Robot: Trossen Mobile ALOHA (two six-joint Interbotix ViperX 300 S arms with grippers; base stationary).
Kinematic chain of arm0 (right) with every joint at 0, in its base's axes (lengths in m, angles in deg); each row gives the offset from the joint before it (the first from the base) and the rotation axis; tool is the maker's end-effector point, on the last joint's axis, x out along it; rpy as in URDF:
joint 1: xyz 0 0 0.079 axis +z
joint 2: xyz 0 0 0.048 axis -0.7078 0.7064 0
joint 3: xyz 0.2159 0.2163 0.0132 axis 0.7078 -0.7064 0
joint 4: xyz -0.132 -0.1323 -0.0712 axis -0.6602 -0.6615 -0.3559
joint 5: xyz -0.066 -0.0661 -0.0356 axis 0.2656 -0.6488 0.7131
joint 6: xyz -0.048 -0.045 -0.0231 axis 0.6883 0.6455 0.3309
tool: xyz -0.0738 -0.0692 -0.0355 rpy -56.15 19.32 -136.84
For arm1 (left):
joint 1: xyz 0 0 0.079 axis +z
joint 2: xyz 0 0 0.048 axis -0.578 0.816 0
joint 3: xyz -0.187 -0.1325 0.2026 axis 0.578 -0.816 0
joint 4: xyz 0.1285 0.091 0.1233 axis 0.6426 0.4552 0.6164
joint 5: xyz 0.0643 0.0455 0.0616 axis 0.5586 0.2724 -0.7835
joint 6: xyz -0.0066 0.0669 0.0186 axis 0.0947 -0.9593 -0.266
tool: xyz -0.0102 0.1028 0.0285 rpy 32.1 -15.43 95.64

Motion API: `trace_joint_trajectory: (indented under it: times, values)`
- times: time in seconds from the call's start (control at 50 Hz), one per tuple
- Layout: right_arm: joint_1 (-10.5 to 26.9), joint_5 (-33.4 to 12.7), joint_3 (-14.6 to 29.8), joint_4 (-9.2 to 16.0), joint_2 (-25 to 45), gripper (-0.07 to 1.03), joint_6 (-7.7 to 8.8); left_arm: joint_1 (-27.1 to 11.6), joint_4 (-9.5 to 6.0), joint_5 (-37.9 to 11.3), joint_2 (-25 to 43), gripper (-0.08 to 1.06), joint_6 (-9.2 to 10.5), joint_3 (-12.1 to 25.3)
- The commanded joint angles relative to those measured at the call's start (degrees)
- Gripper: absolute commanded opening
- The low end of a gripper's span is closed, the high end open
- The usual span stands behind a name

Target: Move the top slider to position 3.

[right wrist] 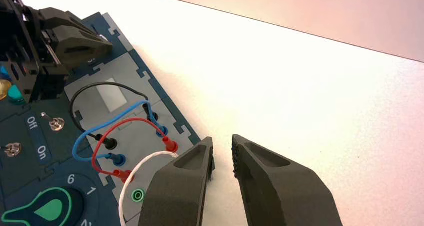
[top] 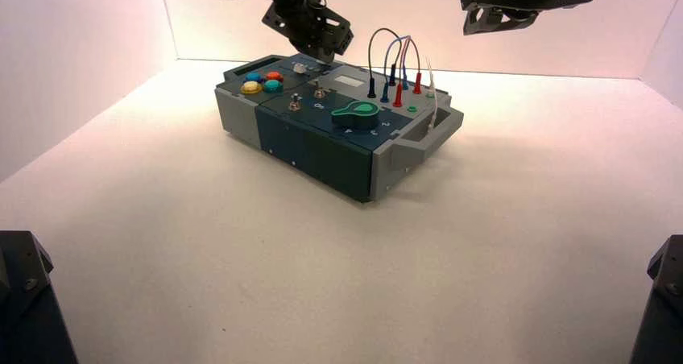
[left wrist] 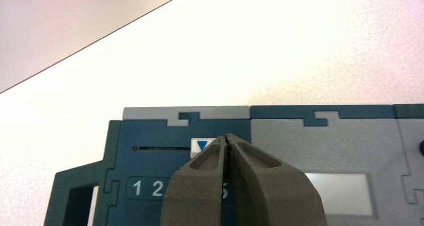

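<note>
In the high view we see the left gripper at upper centre, reaching down to the far edge of the box, its fingers pressed together. We find the top slider, white with a blue arrow, right beside the fingertips; we cannot tell whether they touch. It stands in its slot beyond the printed 2 and short of the 5, the fingers hiding the numbers between. The right gripper hangs at upper right, fingers apart. Left of centre we note four coloured buttons; nearer the middle, two metal toggle switches and the green dial. Looped wires rise between the two grippers.
</note>
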Motion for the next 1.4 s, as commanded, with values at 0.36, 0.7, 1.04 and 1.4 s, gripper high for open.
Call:
trace_joint_trajectory:
  times: [0.36,0.7,1.04,1.4]
  values:
    - [-0.09,0.44,0.62,0.0,-1.23,0.23,0.0,1.14,0.09,0.26,-1.23,-0.03,-0.35,1.85]
    - [-0.09,0.44,0.62,0.0,-1.23,0.23,0.0,1.67,0.09,0.26,-1.14,-0.03,-0.35,1.85]
    - [-0.09,0.44,0.62,0.0,-1.23,0.23,0.0,2.02,0.09,0.26,-1.14,-0.03,-0.35,1.67]
    - [-0.09,0.44,0.62,0.0,-1.23,0.23,0.0,2.11,0.09,0.26,-1.14,-0.03,-0.35,1.58]
